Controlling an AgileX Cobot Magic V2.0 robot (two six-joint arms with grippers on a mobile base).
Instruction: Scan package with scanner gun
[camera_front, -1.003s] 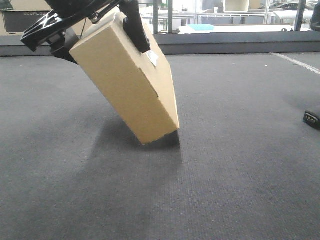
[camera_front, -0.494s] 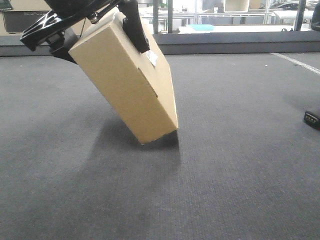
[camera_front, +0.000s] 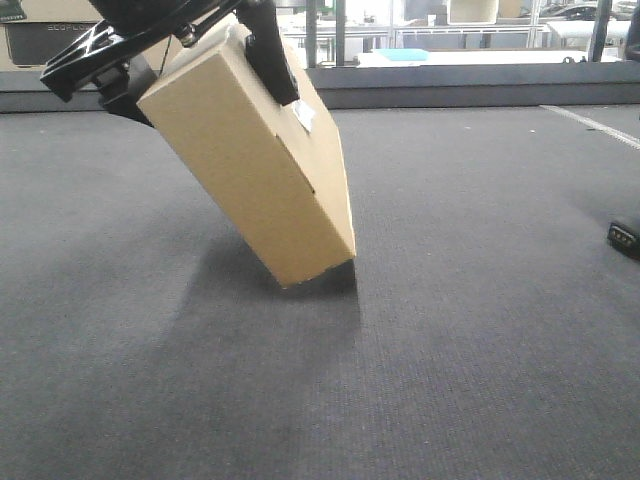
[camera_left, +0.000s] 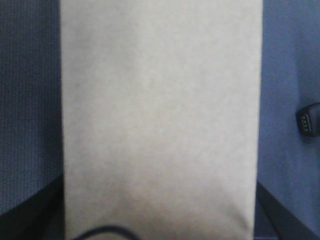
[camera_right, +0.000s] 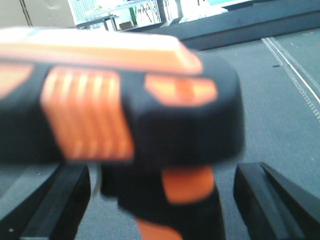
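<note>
The package (camera_front: 250, 160) is a tan cardboard box, tilted, with its lower right corner on the grey carpet. A small white label (camera_front: 305, 115) shows on its upper right face. My left gripper (camera_front: 200, 85) is shut on the package's top end, one black finger over the front and one behind. In the left wrist view the package (camera_left: 160, 110) fills the middle. The scanner gun (camera_right: 140, 115), black with orange pads and an orange handle, stands blurred and very close in the right wrist view. My right gripper (camera_right: 167, 200) is open, its fingers (camera_right: 65, 200) on either side of the handle with gaps showing.
Grey carpet (camera_front: 450, 350) covers the floor. A black flat piece with a row of small dots (camera_front: 624, 238) lies at the right edge, also seen from the left wrist (camera_left: 307, 122). A low dark ledge (camera_front: 480, 85) and shelving run along the back.
The package has shifted very slightly up and to the left in the left gripper. Nothing else has moved.
</note>
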